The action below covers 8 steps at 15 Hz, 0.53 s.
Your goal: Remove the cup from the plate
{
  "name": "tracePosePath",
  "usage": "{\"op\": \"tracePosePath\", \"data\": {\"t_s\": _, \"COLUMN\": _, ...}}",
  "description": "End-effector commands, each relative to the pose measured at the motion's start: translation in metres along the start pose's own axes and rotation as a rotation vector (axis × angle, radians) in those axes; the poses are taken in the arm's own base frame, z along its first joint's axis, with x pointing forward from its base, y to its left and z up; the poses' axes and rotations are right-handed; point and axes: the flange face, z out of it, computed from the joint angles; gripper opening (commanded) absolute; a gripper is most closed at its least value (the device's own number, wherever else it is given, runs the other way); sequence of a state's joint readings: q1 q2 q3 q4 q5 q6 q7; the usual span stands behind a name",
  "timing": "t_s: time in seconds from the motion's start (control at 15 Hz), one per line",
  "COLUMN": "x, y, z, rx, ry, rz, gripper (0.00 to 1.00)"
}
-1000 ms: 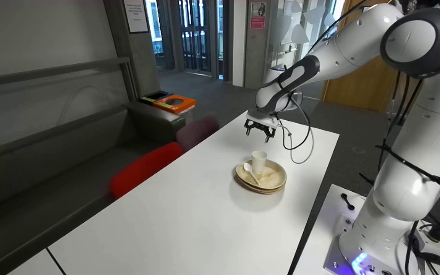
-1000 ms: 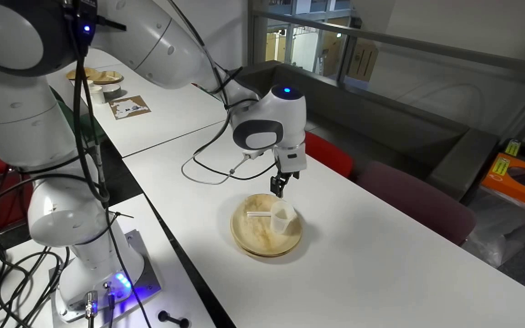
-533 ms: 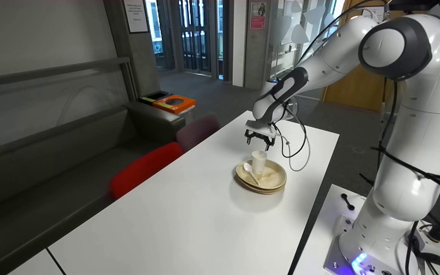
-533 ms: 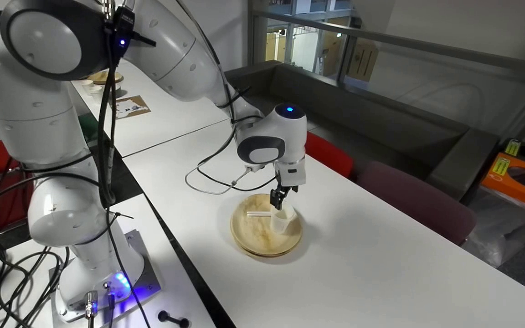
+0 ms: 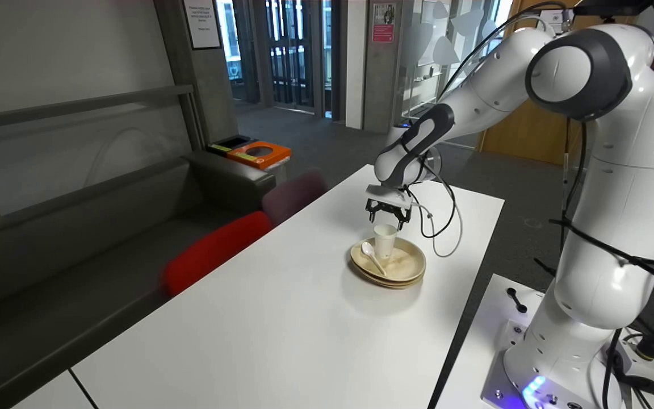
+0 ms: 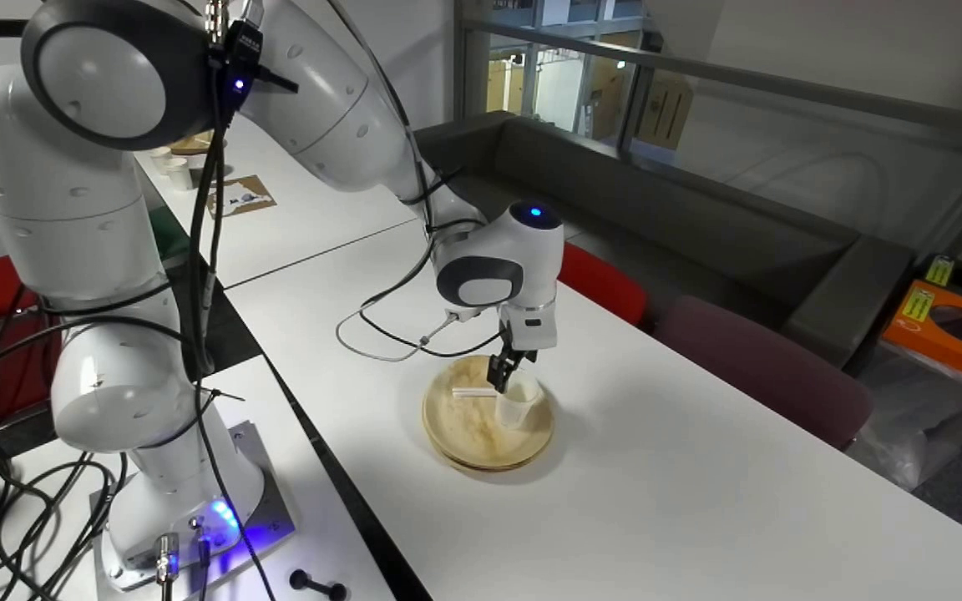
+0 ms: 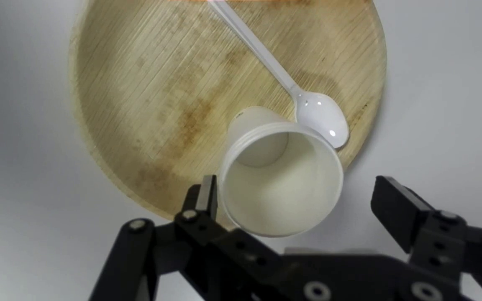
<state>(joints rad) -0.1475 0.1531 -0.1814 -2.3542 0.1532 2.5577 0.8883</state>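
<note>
The cream-white cup [image 7: 283,184] stands upright on the tan plate [image 7: 149,104], near its edge. Both exterior views show the cup [image 5: 385,244] [image 6: 516,406] and the plate [image 5: 409,264] [image 6: 473,434], which is stacked on another plate. My gripper [image 7: 297,179] is open and empty, pointing down. In both exterior views the gripper [image 5: 386,224] [image 6: 508,376] hangs at about the height of the cup's rim. In the wrist view the left finger [image 7: 206,194] is close beside the rim; I cannot tell if it touches. The right finger [image 7: 400,209] is well apart from the cup, over the table.
A white spoon [image 7: 322,117] lies on the plate against the cup. It shows in both exterior views [image 5: 372,257] [image 6: 474,392]. A red chair [image 5: 219,250] and a maroon chair [image 5: 296,196] stand along the white table [image 5: 281,329]. Cables hang from the arm near the table.
My gripper has moved down to the cup, from above and behind it to about rim height. It has stayed open. The cup, spoon and plate have not moved.
</note>
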Motion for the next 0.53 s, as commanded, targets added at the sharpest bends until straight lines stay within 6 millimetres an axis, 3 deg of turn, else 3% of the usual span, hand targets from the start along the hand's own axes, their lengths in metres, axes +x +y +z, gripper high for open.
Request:
{"op": "tracePosePath", "data": {"t_s": 0.0, "x": 0.0021, "y": 0.0058, "z": -0.0066, "rx": -0.025, "ry": -0.035, "rz": -0.022, "gripper": 1.00}}
{"op": "tracePosePath", "data": {"t_s": 0.47, "x": 0.0073, "y": 0.0132, "z": -0.0012, "rx": -0.064, "ry": -0.048, "rz": -0.013, "gripper": 1.00}}
